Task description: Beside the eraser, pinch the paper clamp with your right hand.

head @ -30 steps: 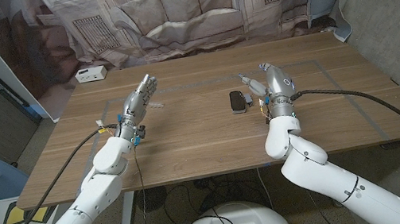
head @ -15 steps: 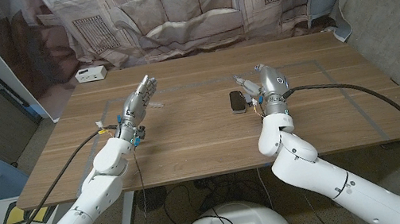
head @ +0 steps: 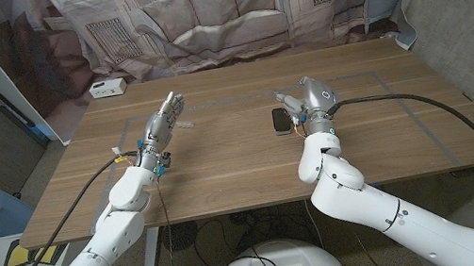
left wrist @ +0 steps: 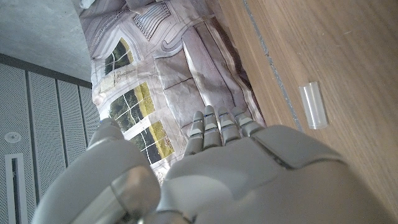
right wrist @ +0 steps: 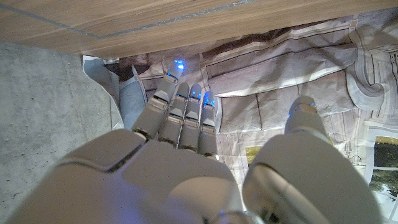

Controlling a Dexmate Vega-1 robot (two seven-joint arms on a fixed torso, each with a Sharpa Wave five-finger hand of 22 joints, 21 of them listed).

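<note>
A small dark object (head: pixel 282 120) with a pale patch lies on the wooden table (head: pixel 224 168) right of centre. At this size I cannot tell whether it is the eraser, the paper clamp, or both side by side. My right hand (head: pixel 313 100) is raised just to the right of it, fingers pointing towards the far edge, holding nothing. In the right wrist view the same hand (right wrist: pixel 180 155) has straight fingers and the thumb held apart. My left hand (head: pixel 164 125) stands over the table's left part with fingers spread and empty, and it fills the foreground of the left wrist view (left wrist: pixel 236 168).
A white box (head: pixel 106 88) sits at the table's far left corner. Thin tape lines (head: pixel 223 104) mark a rectangle on the tabletop, and a short pale strip (left wrist: pixel 313 106) lies on the wood. A printed cloth backdrop (head: pixel 218 12) hangs behind the table.
My right hand has shifted left, closer to the dark object, and its forearm now slants more to the left. The left hand has stayed where it was.
</note>
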